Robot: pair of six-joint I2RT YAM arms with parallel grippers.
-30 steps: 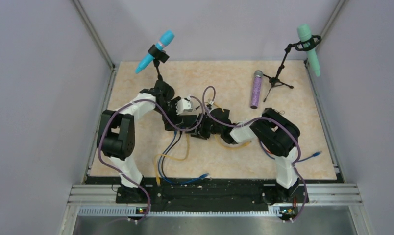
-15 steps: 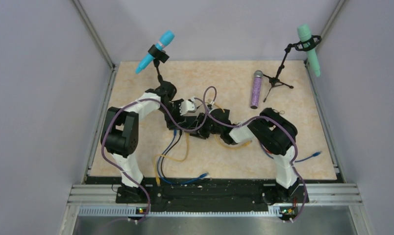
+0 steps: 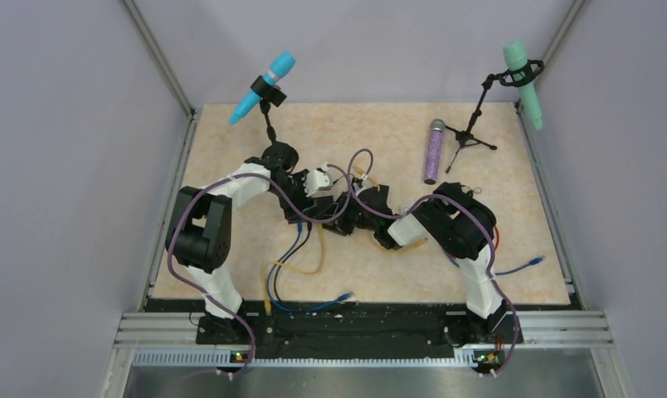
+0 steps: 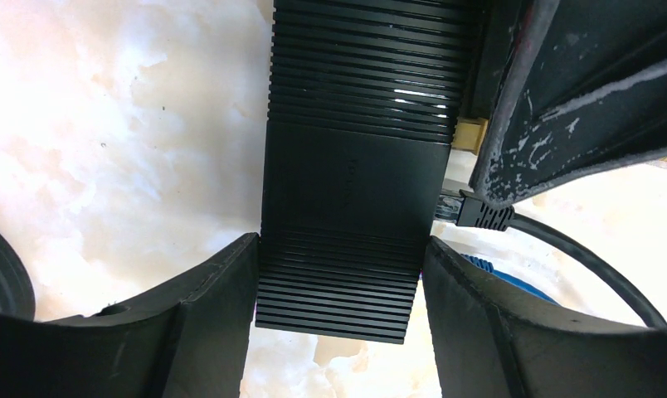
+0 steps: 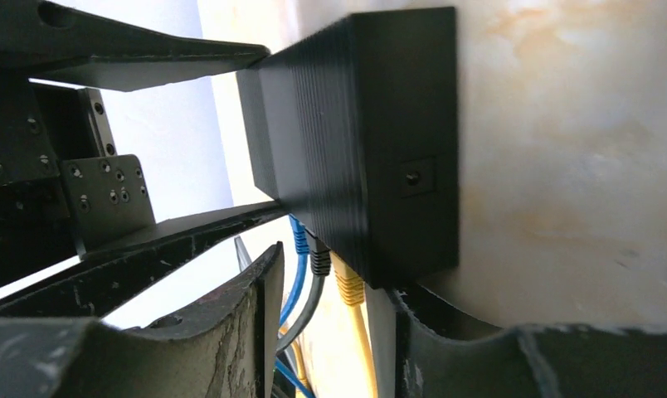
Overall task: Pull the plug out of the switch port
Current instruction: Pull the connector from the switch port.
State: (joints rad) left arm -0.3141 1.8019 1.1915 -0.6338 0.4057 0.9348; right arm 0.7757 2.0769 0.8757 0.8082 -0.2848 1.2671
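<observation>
The switch [image 4: 355, 166], a flat ribbed black box, lies on the marbled table. My left gripper [image 4: 340, 249] is shut on its near end, one finger pressed against each long side. Blue [image 5: 299, 236], dark grey [image 5: 319, 261] and yellow [image 5: 347, 286] plugs sit in the switch's ports. My right gripper [image 5: 337, 274] is open and straddles these plugs and their cables, with the yellow plug closest to its right finger. From above, both grippers meet over the switch [image 3: 338, 222] at mid-table, mostly hiding it.
Blue, yellow and dark cables [image 3: 293, 261] trail from the switch toward the near edge. A blue microphone on a stand [image 3: 264, 87] rises behind the left arm. A purple microphone [image 3: 434, 151] lies at the back right beside a green one on a stand [image 3: 523, 83].
My left gripper has come down and closed in from wide open onto the switch's sides. The right arm has shifted slightly left and its jaws have narrowed a little.
</observation>
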